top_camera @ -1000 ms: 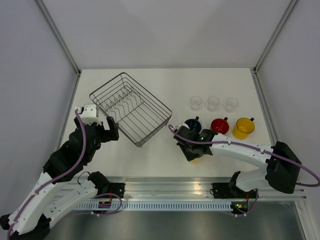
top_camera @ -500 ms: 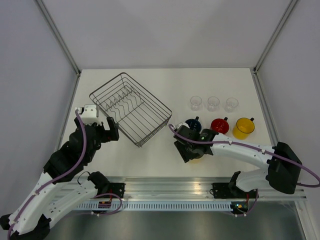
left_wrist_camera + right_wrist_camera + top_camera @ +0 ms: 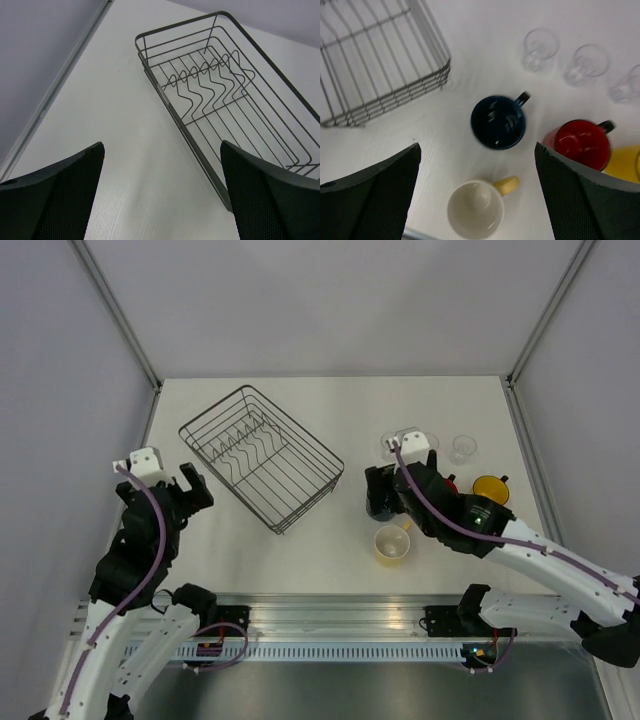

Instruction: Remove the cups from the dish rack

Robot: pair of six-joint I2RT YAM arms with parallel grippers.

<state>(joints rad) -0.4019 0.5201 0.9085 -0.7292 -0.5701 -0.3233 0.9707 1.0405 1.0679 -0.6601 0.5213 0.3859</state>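
Looks like the dark wire dish rack (image 3: 262,458) is empty
right claw (image 3: 477,146) hangs open above the dark blue handled mug (image 3: 498,122), left claw (image 3: 161,144) open too, facing the rack

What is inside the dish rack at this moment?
Only its own upright wire tines show inside the dish rack, and the white table through the wires. It holds nothing else. Nothing covers the rack in the top view, so none of its inside is hidden.

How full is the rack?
Empty: only bare wire shows inside the rack, from above and from the left wrist.
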